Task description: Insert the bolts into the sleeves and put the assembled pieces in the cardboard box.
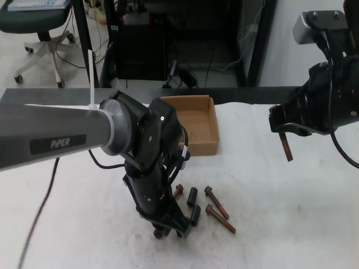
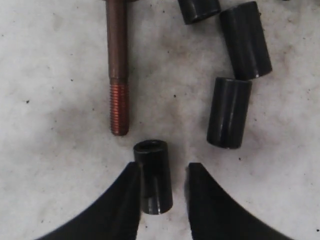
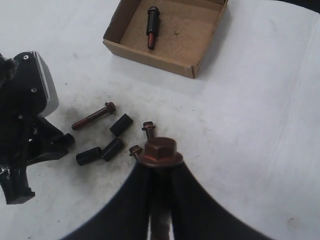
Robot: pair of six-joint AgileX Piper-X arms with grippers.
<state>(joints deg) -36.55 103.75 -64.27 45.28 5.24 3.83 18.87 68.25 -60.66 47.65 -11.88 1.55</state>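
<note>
On the white desk [image 1: 291, 224], the left pincer [image 2: 162, 172] stands open astride a black sleeve [image 2: 154, 177] lying flat (one finger seems to touch it, the other is just beside it). Near it lie loose sleeves [image 2: 230, 112] and a copper bolt [image 2: 118, 65]. Above the desk, the right pincer [image 3: 160, 200] is clamped on a second bolt [image 3: 160, 152]. The cardboard box [image 3: 150, 52] holds one assembled piece [image 3: 151, 25].

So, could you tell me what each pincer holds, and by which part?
The right pincer grips a bolt by its shank, just below the head. The left pincer holds nothing: it stands open astride a sleeve.
</note>
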